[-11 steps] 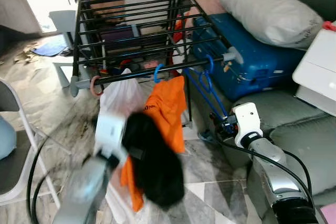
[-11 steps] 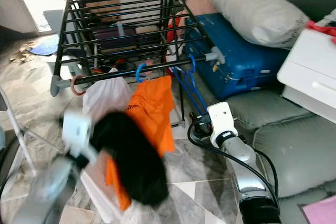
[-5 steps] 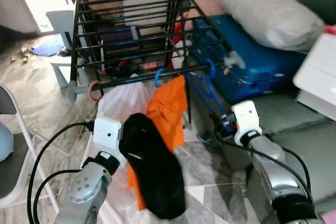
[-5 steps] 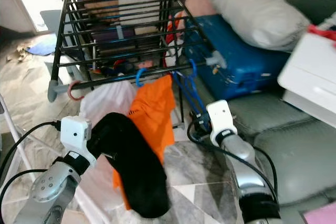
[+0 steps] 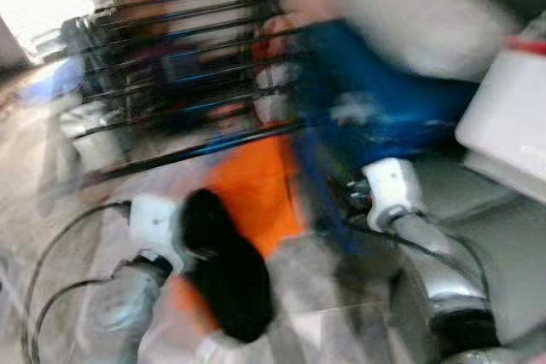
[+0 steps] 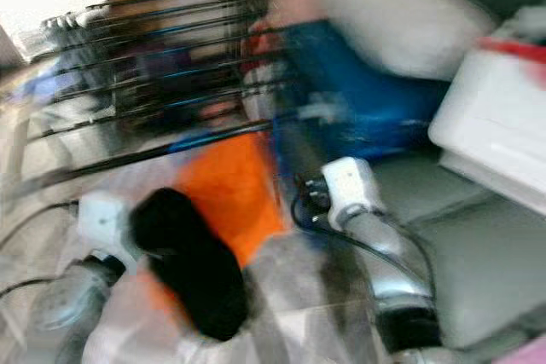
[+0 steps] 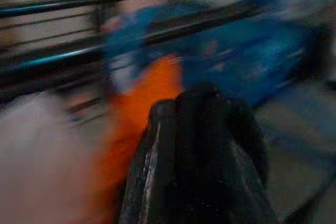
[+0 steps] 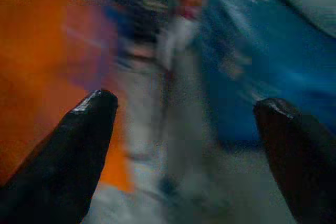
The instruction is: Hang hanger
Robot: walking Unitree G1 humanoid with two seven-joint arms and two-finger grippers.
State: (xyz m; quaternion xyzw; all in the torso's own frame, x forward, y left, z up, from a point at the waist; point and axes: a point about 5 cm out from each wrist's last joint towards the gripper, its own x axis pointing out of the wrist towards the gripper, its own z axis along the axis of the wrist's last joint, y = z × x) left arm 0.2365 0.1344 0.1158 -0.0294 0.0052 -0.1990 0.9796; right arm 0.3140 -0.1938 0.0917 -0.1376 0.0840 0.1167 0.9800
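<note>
1. All four views are heavily blurred, so fine detail cannot be made out.
2. The left gripper (image 7: 202, 145) is low on the robot's left, with a black garment (image 5: 223, 274) draped over it. In the left wrist view the fingers show, closed on the dark cloth between them.
3. An orange garment (image 5: 254, 189) hangs just behind the black one, below the front rail of the black drying rack (image 5: 183, 57). Any hanger carrying it is lost in the blur, and no hanger can be picked out with certainty.
4. The right gripper (image 8: 184, 145) is stretched forward on the right, near the rack's right front corner. Its two black fingers (image 8: 79, 145) stand wide apart with nothing between them.
5. In the right wrist view, orange cloth lies to one side of the fingers and the blue suitcase (image 8: 268, 77) to the other.
6. The suitcase lies on a grey-green sofa (image 5: 503, 236), with a pale pillow (image 5: 418, 23) on top of it.
7. A white box (image 5: 508, 134) sits at the right edge.
</note>
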